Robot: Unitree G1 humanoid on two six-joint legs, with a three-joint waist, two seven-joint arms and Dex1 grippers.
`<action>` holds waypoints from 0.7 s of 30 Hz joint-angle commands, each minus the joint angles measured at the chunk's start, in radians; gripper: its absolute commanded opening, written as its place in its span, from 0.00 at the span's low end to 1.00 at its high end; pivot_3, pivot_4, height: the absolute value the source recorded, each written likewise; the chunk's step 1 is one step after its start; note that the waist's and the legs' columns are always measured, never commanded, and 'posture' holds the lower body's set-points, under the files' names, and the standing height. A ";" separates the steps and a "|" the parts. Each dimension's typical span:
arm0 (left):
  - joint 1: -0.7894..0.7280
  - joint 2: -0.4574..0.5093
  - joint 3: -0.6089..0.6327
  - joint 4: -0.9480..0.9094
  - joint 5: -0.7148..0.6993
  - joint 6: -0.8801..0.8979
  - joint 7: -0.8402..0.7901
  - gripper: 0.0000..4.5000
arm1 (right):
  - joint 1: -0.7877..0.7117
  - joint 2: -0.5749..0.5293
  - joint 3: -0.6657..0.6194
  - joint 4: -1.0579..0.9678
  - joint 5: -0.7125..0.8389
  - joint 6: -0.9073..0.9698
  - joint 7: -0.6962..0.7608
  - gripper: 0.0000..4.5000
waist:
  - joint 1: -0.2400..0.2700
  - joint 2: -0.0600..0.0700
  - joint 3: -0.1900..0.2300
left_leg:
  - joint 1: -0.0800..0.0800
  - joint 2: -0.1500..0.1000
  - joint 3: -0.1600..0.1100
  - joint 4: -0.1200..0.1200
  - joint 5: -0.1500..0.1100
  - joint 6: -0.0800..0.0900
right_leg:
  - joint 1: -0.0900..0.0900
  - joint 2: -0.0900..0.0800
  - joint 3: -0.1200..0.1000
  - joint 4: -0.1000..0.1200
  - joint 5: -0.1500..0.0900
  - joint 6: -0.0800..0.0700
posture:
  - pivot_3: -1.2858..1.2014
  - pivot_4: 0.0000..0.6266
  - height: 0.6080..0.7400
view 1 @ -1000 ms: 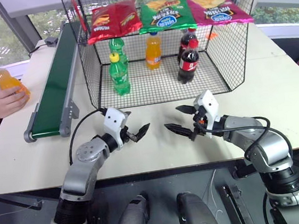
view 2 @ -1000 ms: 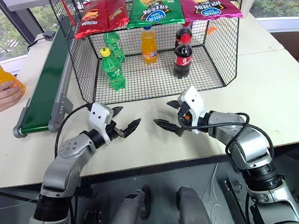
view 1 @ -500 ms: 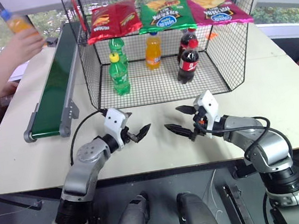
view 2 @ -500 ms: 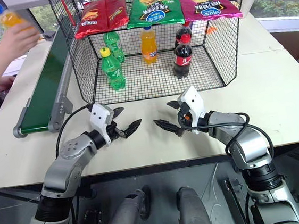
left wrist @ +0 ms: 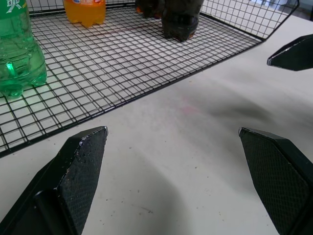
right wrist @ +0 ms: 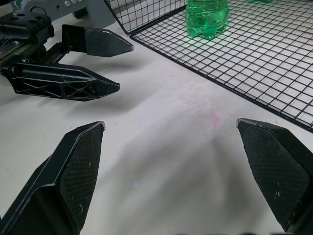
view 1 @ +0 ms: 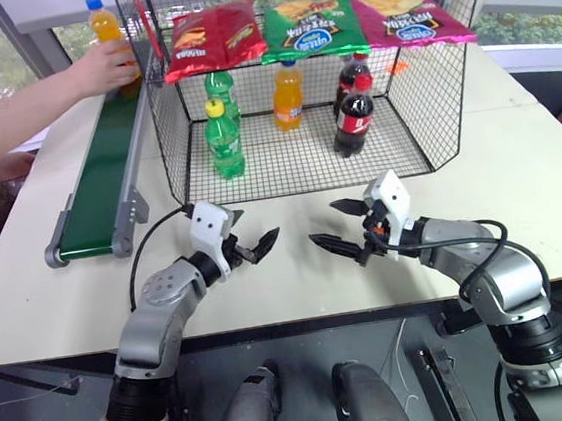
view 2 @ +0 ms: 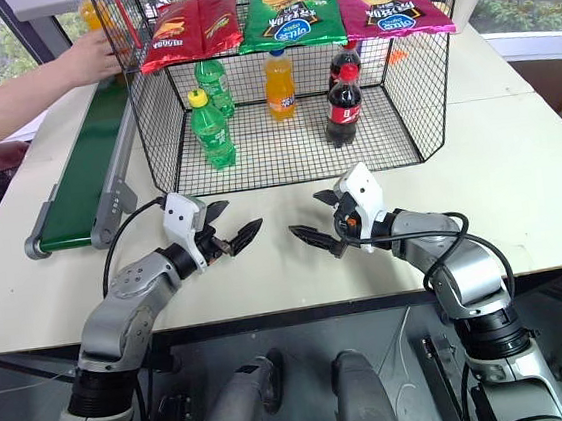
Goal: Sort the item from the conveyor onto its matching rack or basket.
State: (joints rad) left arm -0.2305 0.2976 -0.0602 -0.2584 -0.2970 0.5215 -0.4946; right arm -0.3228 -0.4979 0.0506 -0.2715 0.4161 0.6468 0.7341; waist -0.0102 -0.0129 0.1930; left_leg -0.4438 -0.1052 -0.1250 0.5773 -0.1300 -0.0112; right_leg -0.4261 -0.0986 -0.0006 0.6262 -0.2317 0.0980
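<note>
Lying open: bare bench (view 1: pixel 299 284) at lower centre; blocking beyond: wire cage (view 1: pixel 174 151), person's arm (view 1: pixel 20 122) crossing conveyor (view 1: pixel 98 189) upper left.

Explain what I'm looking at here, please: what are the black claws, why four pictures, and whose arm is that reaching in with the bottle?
This is a two-armed humanoid robot at a white table. Two pictures come from cameras in its head, looking down over its arms; the other two come from a camera on each wrist, looking along that arm's jaws. The claws are its left gripper and right gripper, both open and holding nothing, hovering just above the table and pointing at each other. Behind them stands a black wire cage with green soda bottles, an orange soda bottle and cola bottles inside, and snack bags on top. To the left runs a green conveyor belt. The arm belongs to a person, whose hand holds another orange bottle upright at the belt's far end.
</note>
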 commanded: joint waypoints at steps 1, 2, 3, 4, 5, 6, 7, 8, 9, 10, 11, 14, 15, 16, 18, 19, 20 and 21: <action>-0.004 0.024 0.036 -0.075 -0.025 0.007 -0.005 1.00 | -0.011 -0.013 -0.011 -0.046 0.022 -0.006 0.016 0.99 | 0.000 0.000 0.000 | 0.000 0.000 0.000 0.000 0.000 0.000 | 0.000 0.000 0.000 0.000 0.000 0.000 | 0.52 0.24 0.98; -0.001 0.038 0.051 -0.097 -0.035 0.019 -0.005 1.00 | -0.015 -0.019 -0.011 -0.060 0.029 0.000 0.024 0.99 | 0.000 0.000 0.000 | 0.000 0.000 0.000 0.000 0.000 0.000 | 0.000 0.000 0.000 0.000 0.000 0.000 | 0.52 0.24 0.98; 0.003 0.053 0.067 -0.121 -0.047 0.033 -0.007 1.00 | -0.020 -0.023 -0.013 -0.074 0.038 0.008 0.032 0.99 | 0.000 0.000 0.000 | 0.000 0.000 0.000 0.000 0.000 0.000 | 0.000 0.000 0.000 0.000 0.000 0.000 | 0.52 0.24 0.98; 0.008 0.075 0.090 -0.156 -0.068 0.056 -0.012 1.00 | -0.029 -0.029 -0.015 -0.092 0.052 0.019 0.042 0.99 | -0.001 0.000 0.000 | 0.000 0.000 0.000 0.000 0.000 0.000 | 0.000 0.000 0.000 0.000 0.000 0.000 | 0.52 0.24 0.98; 0.013 0.096 0.115 -0.189 -0.091 0.082 -0.017 1.00 | -0.036 -0.035 -0.017 -0.108 0.065 0.028 0.051 0.99 | -0.003 0.000 0.000 | 0.000 0.000 0.000 0.000 0.000 0.000 | 0.000 0.000 0.000 0.000 0.000 0.000 | 0.52 0.24 0.98; 0.016 0.116 0.140 -0.219 -0.115 0.109 -0.019 1.00 | -0.043 -0.041 -0.020 -0.122 0.079 0.037 0.057 0.99 | -0.004 0.000 0.000 | 0.000 0.000 0.000 0.000 0.000 0.000 | 0.000 0.000 0.000 0.000 0.000 0.000 | 0.52 0.24 0.98; 0.020 0.136 0.166 -0.246 -0.142 0.135 -0.021 1.00 | -0.051 -0.045 -0.024 -0.134 0.094 0.046 0.063 0.99 | -0.005 0.000 0.000 | 0.000 0.000 0.000 -0.001 0.000 0.000 | 0.000 0.000 0.000 0.000 0.000 0.000 | 0.52 0.24 0.98; 0.024 0.161 0.197 -0.272 -0.172 0.163 -0.027 1.00 | -0.061 -0.049 -0.029 -0.146 0.109 0.060 0.064 0.99 | -0.004 0.000 0.000 | 0.000 0.001 0.000 -0.001 0.000 0.000 | -0.001 0.000 0.000 0.000 -0.001 0.001 | 0.52 0.24 0.98; 0.029 0.189 0.234 -0.295 -0.201 0.190 -0.033 1.00 | -0.072 -0.053 -0.032 -0.156 0.125 0.071 0.068 0.99 | -0.003 0.000 0.000 | 0.000 0.001 0.000 -0.001 0.000 0.000 | -0.001 0.000 0.000 0.000 -0.001 0.001 | 0.52 0.24 0.98; 0.029 0.220 0.295 -0.309 -0.240 0.225 -0.035 1.00 | -0.092 -0.054 -0.034 -0.169 0.146 0.082 0.076 0.99 | -0.003 0.000 0.000 | 0.000 0.001 -0.001 -0.001 0.000 0.000 | -0.001 0.001 0.000 0.000 -0.001 0.001 | 0.52 0.24 0.98; 0.029 0.246 0.345 -0.314 -0.268 0.250 -0.033 1.00 | -0.111 -0.054 -0.034 -0.179 0.163 0.092 0.082 0.99 | -0.004 0.000 0.000 | 0.000 0.001 -0.001 -0.001 0.000 0.000 | -0.001 0.001 0.000 0.000 -0.001 0.001 | 0.52 0.24 0.98; 0.030 0.289 0.465 -0.283 -0.309 0.283 0.002 1.00 | -0.159 -0.042 -0.023 -0.193 0.197 0.106 0.087 0.99 | -0.004 0.000 0.000 | 0.000 0.001 -0.001 -0.001 0.000 0.000 | -0.001 0.000 0.000 0.000 -0.003 0.003 | 0.52 0.24 0.98; 0.034 0.297 0.494 -0.267 -0.306 0.282 0.015 1.00 | -0.170 -0.036 -0.017 -0.193 0.202 0.107 0.085 0.99 | -0.003 0.000 0.000 | 0.000 0.001 -0.001 -0.001 0.000 0.000 | -0.001 0.000 0.000 0.000 -0.003 0.003 | 0.52 0.24 0.98; 0.037 0.296 0.524 -0.249 -0.303 0.282 0.037 1.00 | -0.178 -0.028 -0.010 -0.195 0.206 0.107 0.082 0.99 | -0.002 0.000 0.000 | 0.000 0.001 -0.001 -0.001 0.000 0.000 | -0.001 0.000 0.000 -0.001 -0.003 0.003 | 0.52 0.24 0.98; 0.046 0.292 0.558 -0.218 -0.284 0.266 0.075 1.00 | -0.187 -0.018 0.001 -0.197 0.212 0.107 0.077 0.99 | 0.000 0.000 0.000 | 0.000 0.001 -0.001 -0.001 0.000 0.000 | 0.000 0.000 0.000 -0.003 -0.002 0.003 | 0.52 0.24 0.98; 0.052 0.287 0.573 -0.198 -0.271 0.250 0.094 1.00 | -0.190 -0.014 0.006 -0.196 0.214 0.106 0.077 0.99 | 0.000 0.000 0.000 | -0.001 0.001 -0.001 -0.002 0.000 0.000 | 0.000 0.000 0.000 -0.004 -0.001 0.001 | 0.52 0.24 0.98; 0.054 0.278 0.587 -0.174 -0.251 0.229 0.122 1.00 | -0.193 -0.010 0.011 -0.191 0.214 0.104 0.076 0.99 | 0.000 0.000 0.000 | -0.001 0.001 -0.001 -0.002 0.000 0.000 | 0.000 0.000 0.000 -0.006 0.000 0.000 | 0.52 0.24 0.98; 0.055 0.268 0.600 -0.151 -0.235 0.209 0.148 1.00 | -0.194 -0.006 0.017 -0.186 0.212 0.100 0.077 0.99 | 0.000 0.000 0.000 | -0.001 0.001 -0.001 -0.002 -0.001 0.001 | 0.001 0.000 0.000 -0.007 0.000 -0.001 | 0.52 0.24 0.98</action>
State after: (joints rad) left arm -0.1704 0.5722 0.4946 -0.4225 -0.5578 0.7741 -0.3860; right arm -0.4956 -0.5143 0.0683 -0.4315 0.6085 0.7579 0.8106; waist -0.0104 -0.0129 0.1930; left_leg -0.4451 -0.1044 -0.1258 0.5754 -0.1309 -0.0102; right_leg -0.4253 -0.0986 -0.0009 0.6189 -0.2317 0.0974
